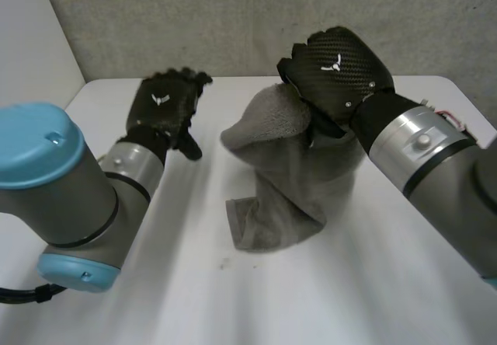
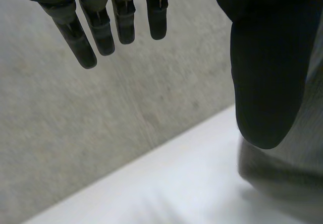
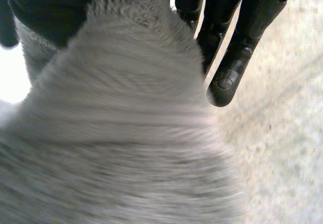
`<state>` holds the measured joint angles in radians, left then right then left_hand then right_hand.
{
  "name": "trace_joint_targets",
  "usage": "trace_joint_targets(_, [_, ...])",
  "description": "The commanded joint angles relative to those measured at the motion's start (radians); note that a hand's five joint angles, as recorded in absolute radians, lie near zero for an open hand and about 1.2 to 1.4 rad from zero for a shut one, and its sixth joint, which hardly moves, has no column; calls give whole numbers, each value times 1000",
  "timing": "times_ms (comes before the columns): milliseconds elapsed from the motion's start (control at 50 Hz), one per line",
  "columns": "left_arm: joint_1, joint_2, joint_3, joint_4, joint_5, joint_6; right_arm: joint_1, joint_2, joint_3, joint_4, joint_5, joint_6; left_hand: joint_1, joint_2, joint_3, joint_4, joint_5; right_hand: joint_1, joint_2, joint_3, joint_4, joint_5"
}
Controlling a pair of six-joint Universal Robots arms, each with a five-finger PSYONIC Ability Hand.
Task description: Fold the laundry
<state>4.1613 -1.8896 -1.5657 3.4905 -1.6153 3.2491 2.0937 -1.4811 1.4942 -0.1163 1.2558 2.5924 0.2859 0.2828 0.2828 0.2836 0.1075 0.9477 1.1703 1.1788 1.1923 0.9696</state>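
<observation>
A grey towel (image 1: 287, 193) hangs from my right hand (image 1: 338, 69), which is raised over the middle of the white table (image 1: 326, 298). The towel's top part is bunched in that hand and its lower end rests crumpled on the table. In the right wrist view the towel (image 3: 126, 148) passes under the palm, pinched between the thumb and the fingers (image 3: 237, 47). My left hand (image 1: 165, 106) hovers to the left of the towel, apart from it, open and holding nothing. In the left wrist view its fingers (image 2: 101, 32) are straight, and the towel (image 2: 287, 178) lies beyond the thumb.
A grey wall (image 1: 233, 19) stands right behind the table's far edge. The table's left edge runs close by my left arm (image 1: 70, 197). Bare tabletop (image 2: 176, 183) lies below the left hand's fingertips.
</observation>
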Motion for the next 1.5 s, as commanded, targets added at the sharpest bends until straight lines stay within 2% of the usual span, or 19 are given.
trace_joint_targets(20, [45,-109,-7,12,188,-6,-4,-117,-45,65,-27,-34,-66,-63,-63,-64,-63,449,226,217,204,252])
trace_joint_targets(100, [43,-173,-8,13,305,-9,-4,-139,-38,101,-33,-34,-58,-55,-55,-56,-54,449,226,217,204,252])
trace_joint_targets(220, [42,-217,-8,12,344,-78,-4,-146,-20,106,-29,-34,1,4,4,3,5,449,226,217,204,252])
trace_joint_targets(260, [42,-224,-8,12,354,-170,-6,-143,-3,109,-30,-37,406,409,409,409,410,449,226,217,204,252])
trace_joint_targets(280, [42,-224,-8,12,354,-170,-6,-143,-3,109,-30,-37,409,412,412,411,413,449,226,217,204,252])
trace_joint_targets(320, [43,-224,4,15,360,-256,-6,-134,8,109,-29,-38,1064,1067,1067,1066,1067,449,226,217,204,252])
trace_joint_targets(360, [48,-223,16,12,361,-294,-7,-125,6,106,-29,-38,1110,1113,1113,1112,1114,449,226,217,204,252])
trace_joint_targets(540, [89,-148,98,-13,319,-384,-55,-1,-74,67,-7,-77,1110,1113,1114,1113,1114,449,226,217,204,252])
trace_joint_targets(600, [108,-89,174,-8,210,-382,-69,55,-149,-3,37,-75,1110,1113,1114,1113,1114,449,226,217,204,252])
trace_joint_targets(640, [117,-28,271,2,73,-382,-67,109,-228,-136,76,-80,1110,1113,1114,1113,1114,449,226,217,204,252])
trace_joint_targets(660, [117,-28,271,2,72,-382,-67,110,-229,-137,76,-80,1110,1113,1114,1113,1114,449,226,217,204,252])
trace_joint_targets(700, [117,32,344,7,-29,-376,-67,143,-262,-308,77,-72,1110,1113,1114,1113,1114,449,226,217,204,252])
trace_joint_targets(840, [108,118,331,2,-60,-350,-69,154,-223,-577,59,-38,1110,1113,1114,1113,1114,449,226,217,204,252])
trace_joint_targets(1040, [86,116,-48,4,-57,-135,-77,228,-3,-365,-50,9,1110,1113,1114,1113,1114,441,218,210,196,244])
trace_joint_targets(1140, [-4,23,-235,-2,-57,3,-84,289,92,-70,-49,-84,1110,1113,1114,1113,1114,-77,-300,-308,-322,-274])
trace_joint_targets(1200, [-23,7,-263,-4,-55,23,-83,286,113,-14,-42,-123,1110,1113,1114,1113,1114,-261,-483,-492,-505,-457])
trace_joint_targets(1260, [-53,-2,-316,-21,-58,69,-87,280,130,94,-15,-149,1110,1113,1114,1113,1114,-645,-867,-876,-889,-841])
trace_joint_targets(1420, [-49,36,-340,-31,-58,80,-118,205,141,171,17,-52,1110,1113,1114,1113,1114,-710,-933,-941,-955,-906])
trace_joint_targets(1500, [-44,69,-341,-34,-58,81,-152,173,138,193,11,75,873,876,876,875,877,-698,-921,-929,-943,-895])
